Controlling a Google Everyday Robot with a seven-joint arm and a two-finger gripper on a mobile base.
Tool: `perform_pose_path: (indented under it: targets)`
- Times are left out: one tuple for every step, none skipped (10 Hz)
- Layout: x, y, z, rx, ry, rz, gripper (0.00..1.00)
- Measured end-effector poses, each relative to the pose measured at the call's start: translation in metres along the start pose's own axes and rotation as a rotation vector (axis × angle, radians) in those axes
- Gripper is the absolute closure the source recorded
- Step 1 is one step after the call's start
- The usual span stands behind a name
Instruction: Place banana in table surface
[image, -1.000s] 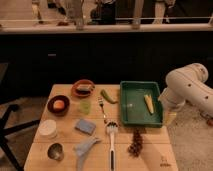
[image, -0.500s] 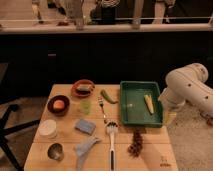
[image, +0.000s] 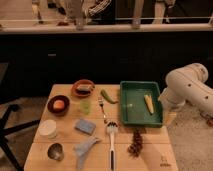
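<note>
Well, pale curved banana (image: 149, 103) in rectangular green tray (image: 123, 102), gripper (image: 170, 116) beside rim.

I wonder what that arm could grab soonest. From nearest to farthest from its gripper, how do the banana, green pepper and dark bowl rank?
The gripper hangs beside the green tray's right wall.
1. banana, inside the tray.
2. green pepper, on the table just past the tray.
3. dark bowl, at the table's opposite edge.
</note>
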Motion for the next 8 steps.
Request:
perform_pose_path:
  targets:
    - [0.0, 0.0, 0.0, 0.0, 0.0, 0.0, 0.2]
    - [0.0, 0.0, 0.0, 0.0, 0.0, -0.001, 0.2]
    - [0.0, 0.0, 0.001, 0.001, -0.001, -0.007, 0.2]
    - [0.001, -0.004, 0.003, 0.004, -0.014, -0.039, 0.2]
    - [0.0, -0.011, 0.006, 0.004, -0.035, -0.118, 0.2]
    - [-0.006, -0.022, 0.01, 0.004, -0.059, -0.198, 0.2]
    - [-0.012, -0.03, 0.013, -0.001, -0.072, -0.242, 0.2]
    - [-0.018, -0.034, 0.016, -0.005, -0.085, -0.271, 0.2]
